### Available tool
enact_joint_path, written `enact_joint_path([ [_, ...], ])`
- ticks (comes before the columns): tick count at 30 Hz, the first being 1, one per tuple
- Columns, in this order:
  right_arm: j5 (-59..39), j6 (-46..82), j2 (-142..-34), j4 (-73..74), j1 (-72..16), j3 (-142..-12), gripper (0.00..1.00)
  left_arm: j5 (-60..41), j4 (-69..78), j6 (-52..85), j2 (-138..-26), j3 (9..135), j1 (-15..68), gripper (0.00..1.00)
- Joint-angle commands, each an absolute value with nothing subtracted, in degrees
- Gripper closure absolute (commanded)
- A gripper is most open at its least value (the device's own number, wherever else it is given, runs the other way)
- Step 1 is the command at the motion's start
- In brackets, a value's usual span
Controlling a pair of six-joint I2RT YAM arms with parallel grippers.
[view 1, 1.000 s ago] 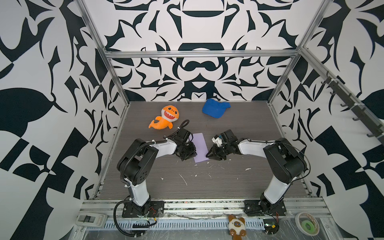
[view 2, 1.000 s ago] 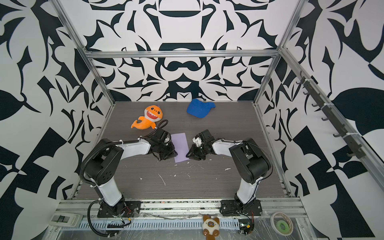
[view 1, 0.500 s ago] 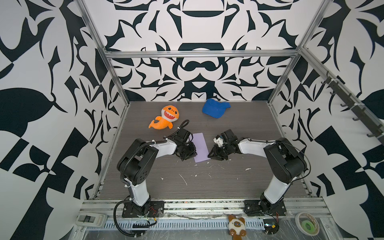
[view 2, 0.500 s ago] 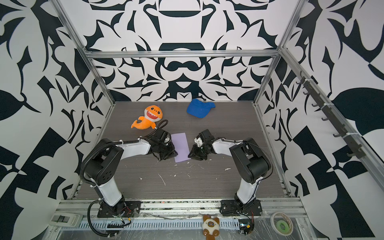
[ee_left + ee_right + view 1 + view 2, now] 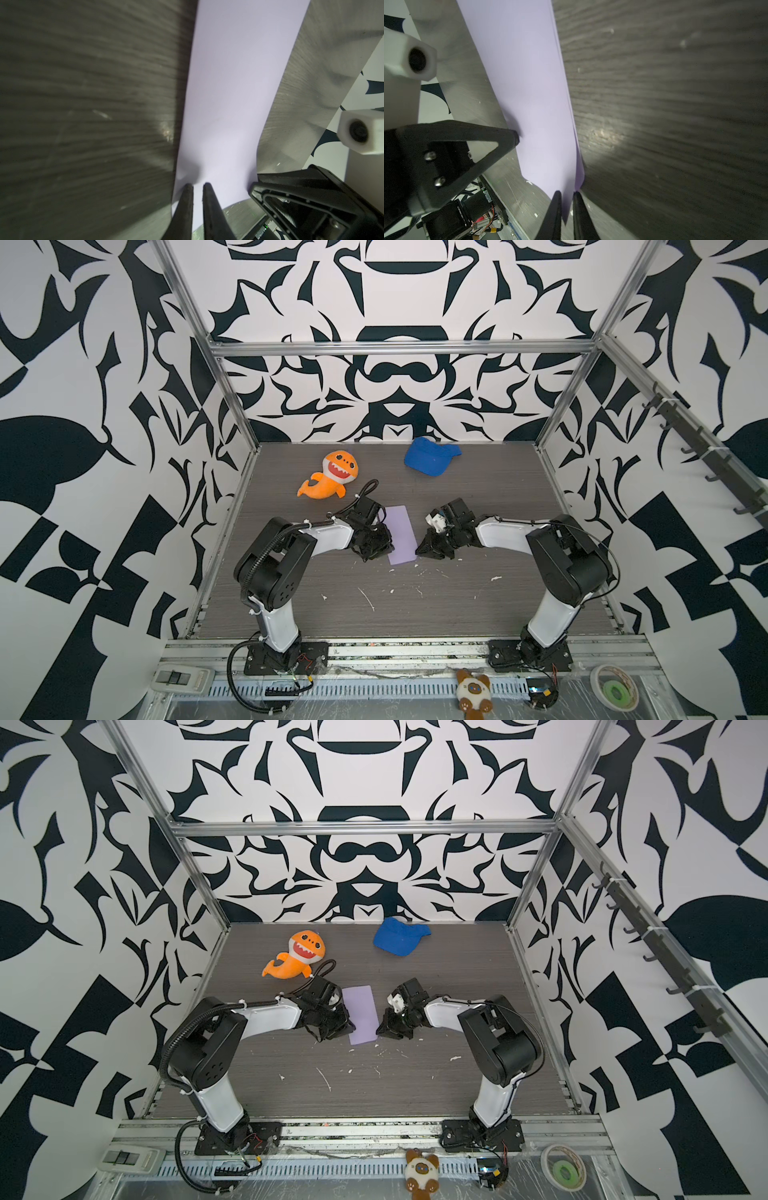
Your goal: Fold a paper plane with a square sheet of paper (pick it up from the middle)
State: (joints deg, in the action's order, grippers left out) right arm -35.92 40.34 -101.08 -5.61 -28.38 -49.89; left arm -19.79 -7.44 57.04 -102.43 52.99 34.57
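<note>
The lavender sheet of paper (image 5: pixel 400 533) was laid flat in the middle of the desk (image 5: pixel 415 614), between the two arms. It was seen as a long strip, folded in half, with two layers showing at one long edge in the right wrist view. Near its front end it was held on one side. The jaws of the left gripper (image 5: pixel 197 185) were clamped on one edge, and those of the right gripper (image 5: pixel 566 193) were still partly open at the other. This was likely done so the layers were kept lined up. The orange plush shark (image 5: pixel 330 476) and blue cap (image 5: pixel 430 456) were left far back, out of the way.
</note>
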Motion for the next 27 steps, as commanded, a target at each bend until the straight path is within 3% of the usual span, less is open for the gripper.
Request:
enact_joint_path([
  [1,-37.6,40.6,-100.4,-3.6,-28.7,-51.1,0.84,-17.2,-10.6,57.0,-104.8,51.1,34.6,0.85],
  [16,-38.8,42.1,-102.2,-1.3,-28.7,-52.5,0.81,-17.2,-10.6,56.8,-105.0,51.1,34.6,0.85],
  [27,-34.3,41.2,-102.8,-5.5,-28.6,-54.0,0.77,-17.1,-10.7,56.7,-105.0,50.8,34.6,0.85],
])
